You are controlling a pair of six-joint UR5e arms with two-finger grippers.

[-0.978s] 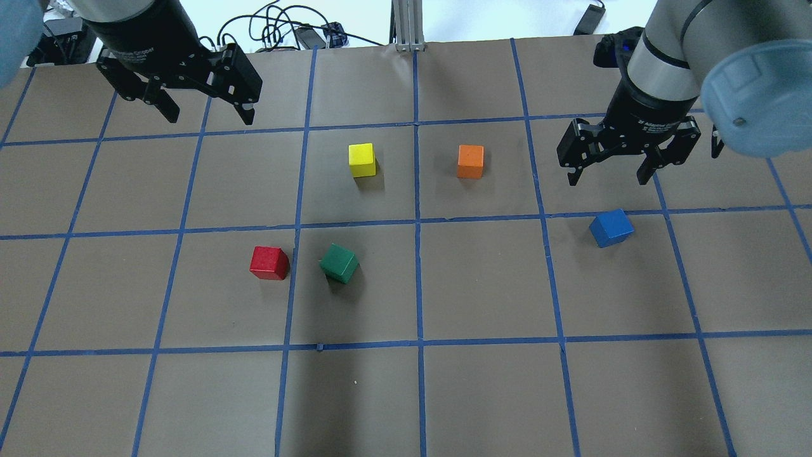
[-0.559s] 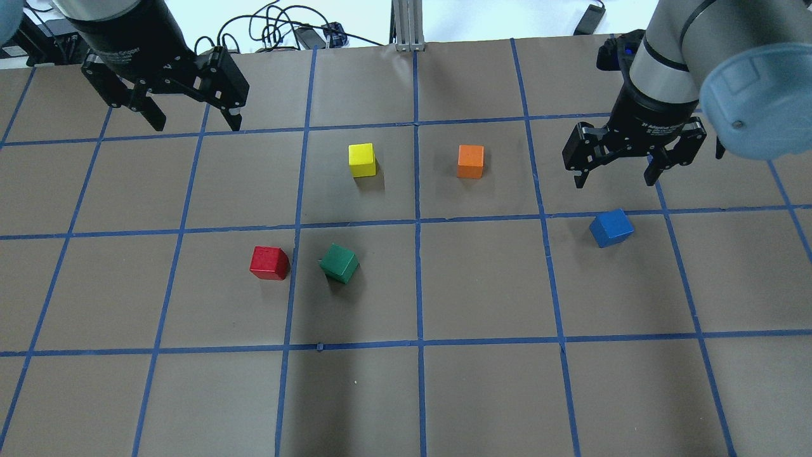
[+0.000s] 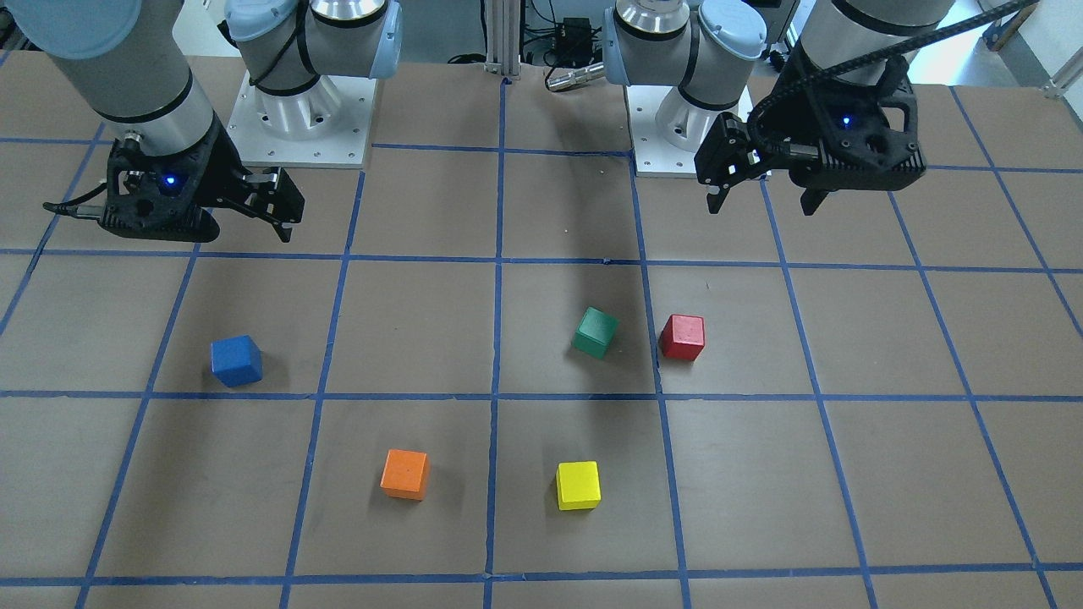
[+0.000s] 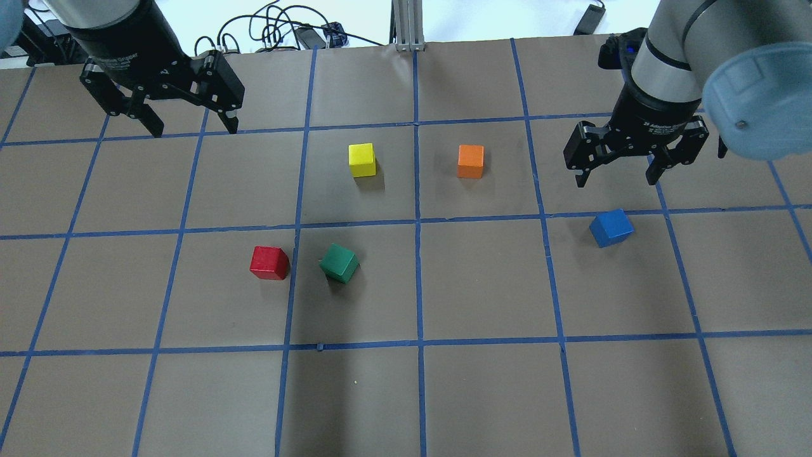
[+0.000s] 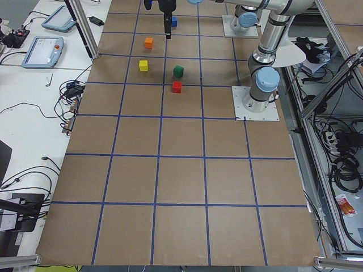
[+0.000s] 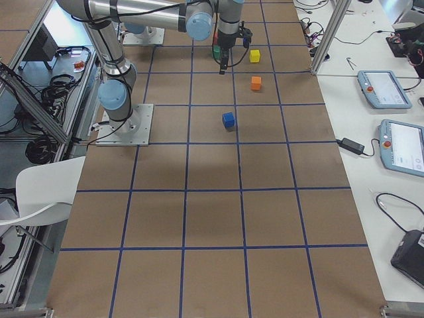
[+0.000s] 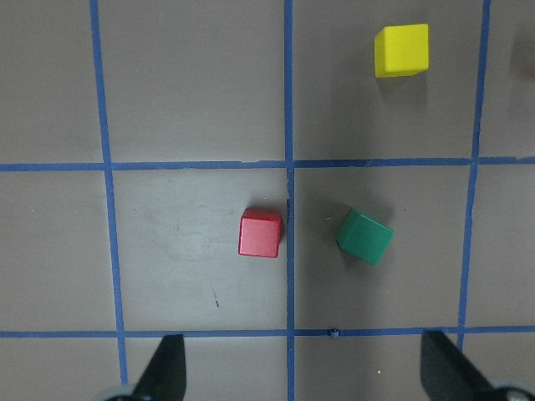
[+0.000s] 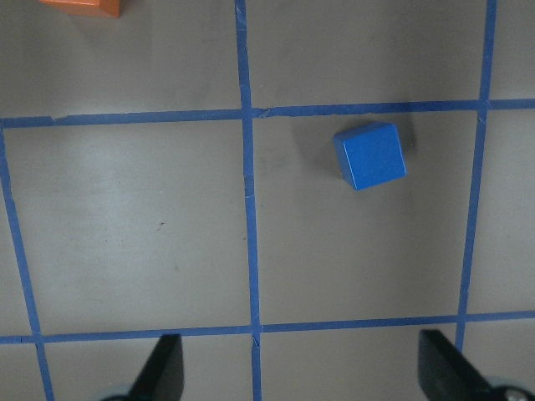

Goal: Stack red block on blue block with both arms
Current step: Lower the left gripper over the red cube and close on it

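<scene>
The red block [image 4: 269, 263] sits on the brown table left of centre; it also shows in the left wrist view [image 7: 260, 233] and the front view [image 3: 682, 337]. The blue block [image 4: 611, 228] sits on the right, and shows in the right wrist view [image 8: 370, 155] and the front view [image 3: 236, 360]. My left gripper [image 4: 194, 129] is open and empty, high over the far left, well away from the red block. My right gripper [image 4: 614, 180] is open and empty, hovering just beyond the blue block.
A green cube [image 4: 339, 263] lies tilted close to the right of the red block. A yellow cube [image 4: 362, 160] and an orange cube [image 4: 470, 161] stand further back near the middle. Cables [image 4: 279, 32] lie past the far edge.
My left gripper has shifted a little to the left. My right gripper has barely moved. Both stay open, and the blocks have not moved.
</scene>
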